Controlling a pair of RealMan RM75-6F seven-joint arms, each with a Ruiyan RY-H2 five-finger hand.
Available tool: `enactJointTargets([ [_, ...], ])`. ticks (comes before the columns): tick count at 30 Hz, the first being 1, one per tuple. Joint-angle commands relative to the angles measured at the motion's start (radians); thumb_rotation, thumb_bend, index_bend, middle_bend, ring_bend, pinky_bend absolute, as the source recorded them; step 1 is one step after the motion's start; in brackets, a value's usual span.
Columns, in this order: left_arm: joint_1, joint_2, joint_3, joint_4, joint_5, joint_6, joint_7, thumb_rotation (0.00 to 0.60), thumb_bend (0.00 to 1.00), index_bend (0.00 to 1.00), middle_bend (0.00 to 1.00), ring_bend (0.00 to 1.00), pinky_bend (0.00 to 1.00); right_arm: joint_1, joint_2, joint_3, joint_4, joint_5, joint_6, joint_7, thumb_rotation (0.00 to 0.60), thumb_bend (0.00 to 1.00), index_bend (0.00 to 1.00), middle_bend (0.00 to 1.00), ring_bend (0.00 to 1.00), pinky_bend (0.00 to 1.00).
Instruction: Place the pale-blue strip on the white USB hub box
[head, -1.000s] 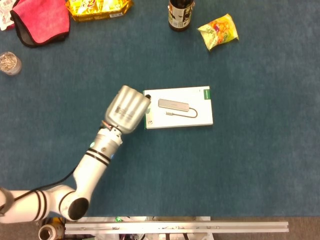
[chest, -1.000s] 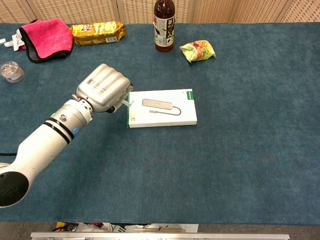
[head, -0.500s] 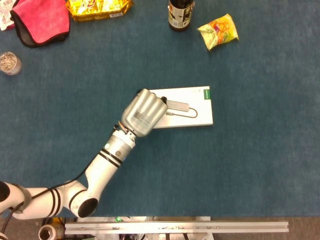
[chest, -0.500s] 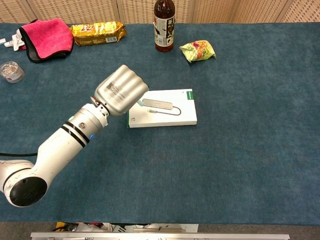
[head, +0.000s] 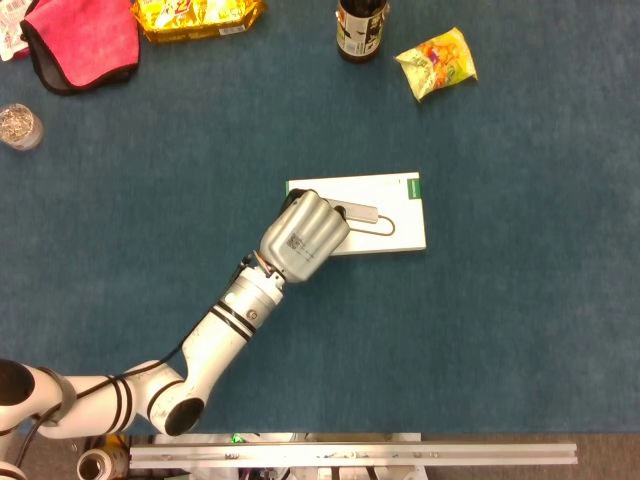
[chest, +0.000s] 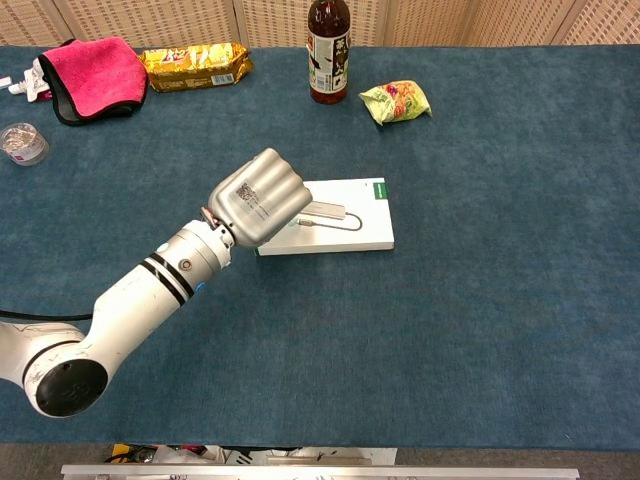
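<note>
Covering the left part of one white USB hub box (head: 385, 212), the left hand (head: 303, 236) hangs with its fingers (chest: 283, 186) curled in; whether they pinch the pale-blue strip cannot be told, as the strip is hidden in both views. On the blue table (head: 520, 300) lie one pink cloth (head: 80, 38), one dark bottle (chest: 328, 52), two snack packets, gold (chest: 195, 63) and yellow-green (chest: 396, 102), and one small clear jar (head: 18, 126) far left.

No legible text, labels too small to read
</note>
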Motion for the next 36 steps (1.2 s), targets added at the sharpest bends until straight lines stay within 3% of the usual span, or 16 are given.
enactJointTargets([
  [1, -0.001, -0.004, 0.007, 0.009, 0.011, -0.003, 0.023, 0.600, 0.38, 0.61, 1.00, 1.00, 1.00, -0.002, -0.001, -0.001, 0.002, -0.001, 0.002, 0.001, 0.505, 0.26, 0.26, 0.45, 0.38, 0.41],
  [36, 0.014, -0.045, -0.031, -0.051, -0.082, -0.045, 0.153, 0.600, 0.38, 0.50, 0.99, 1.00, 1.00, -0.024, 0.001, 0.000, 0.014, -0.007, 0.031, 0.024, 0.505, 0.26, 0.26, 0.45, 0.38, 0.41],
])
